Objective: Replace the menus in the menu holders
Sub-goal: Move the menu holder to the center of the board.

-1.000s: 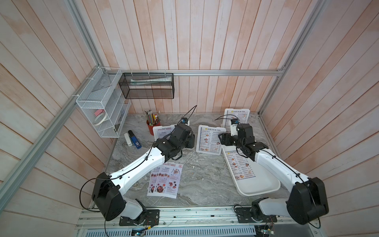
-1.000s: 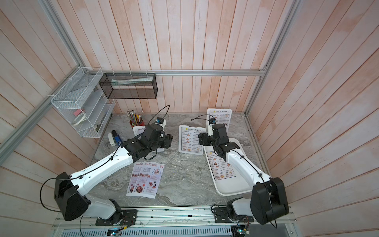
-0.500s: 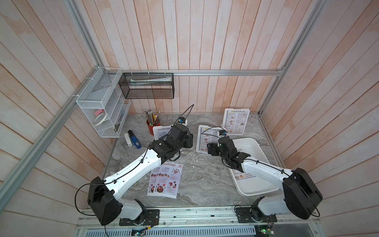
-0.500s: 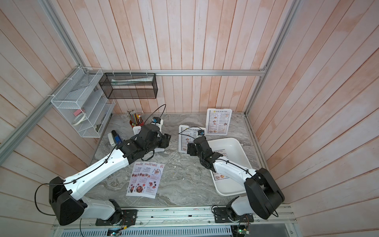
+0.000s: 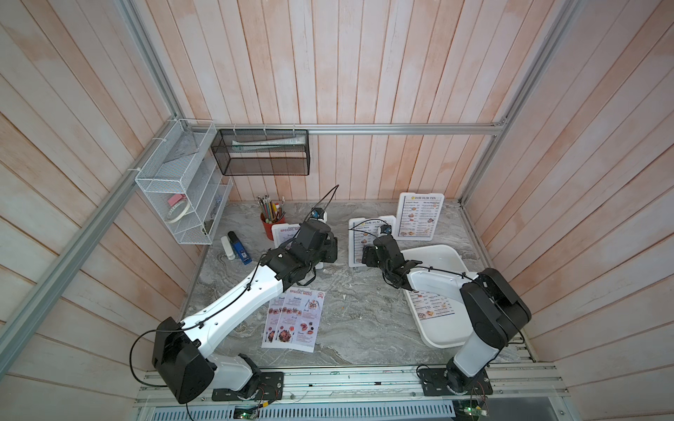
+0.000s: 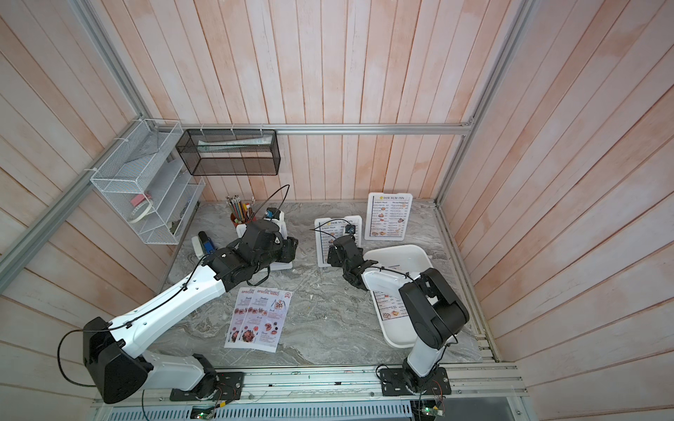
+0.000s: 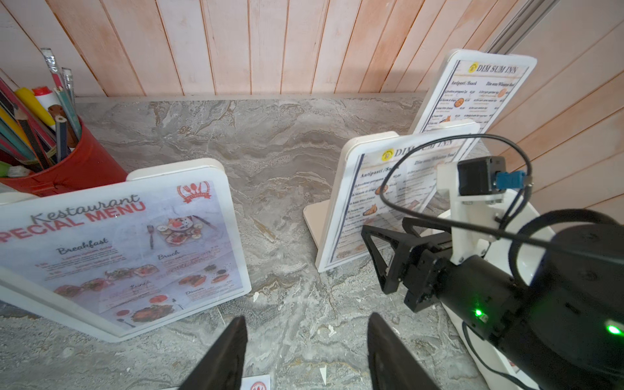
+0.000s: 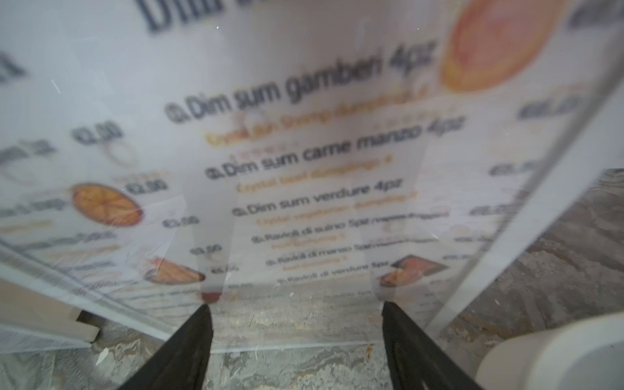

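Observation:
Three white menu holders stand at the back. The left one shows a red "Special Menu" and my left arm partly hides it in both top views. The middle one and the back right one show "Dim Sum Inn" menus. Two loose "Special Menu" sheets lie on the table. A "Dim Sum Inn" sheet lies in the tray. My left gripper hangs open over bare table between the left and middle holders. My right gripper is open, its fingertips against the middle holder's clear front.
A large white tray sits at the right under my right arm. A red pencil cup stands behind the left holder, with a blue stapler to its left. A white wire rack and a black mesh basket hang on the walls.
My right arm has swung left from near the back right holder and now faces the front of the middle holder. The left arm has barely shifted.

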Action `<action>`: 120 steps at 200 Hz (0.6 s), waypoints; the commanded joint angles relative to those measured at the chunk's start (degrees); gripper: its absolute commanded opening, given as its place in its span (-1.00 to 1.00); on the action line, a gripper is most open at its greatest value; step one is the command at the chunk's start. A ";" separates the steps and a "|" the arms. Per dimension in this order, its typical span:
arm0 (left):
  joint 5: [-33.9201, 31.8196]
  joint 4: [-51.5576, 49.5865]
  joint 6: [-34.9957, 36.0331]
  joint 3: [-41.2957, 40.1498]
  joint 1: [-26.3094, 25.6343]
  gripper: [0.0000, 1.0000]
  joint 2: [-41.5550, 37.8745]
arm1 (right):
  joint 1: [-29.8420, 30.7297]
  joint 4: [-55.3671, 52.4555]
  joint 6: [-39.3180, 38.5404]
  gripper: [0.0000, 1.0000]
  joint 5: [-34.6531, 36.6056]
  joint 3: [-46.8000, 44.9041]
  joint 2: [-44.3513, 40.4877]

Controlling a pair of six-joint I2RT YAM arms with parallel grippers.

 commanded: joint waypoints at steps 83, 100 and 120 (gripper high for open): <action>-0.07 -0.71 1.34 -0.82 2.00 0.18 -0.25 | -3.11 3.90 0.52 0.60 -3.39 11.83 12.49; 0.07 -0.96 1.43 -0.53 2.09 0.18 -0.13 | -3.47 3.56 0.43 0.60 -4.12 14.04 14.57; -0.01 -0.98 1.63 -0.45 2.26 0.18 -0.23 | -3.58 3.55 0.25 0.60 -4.64 15.83 16.60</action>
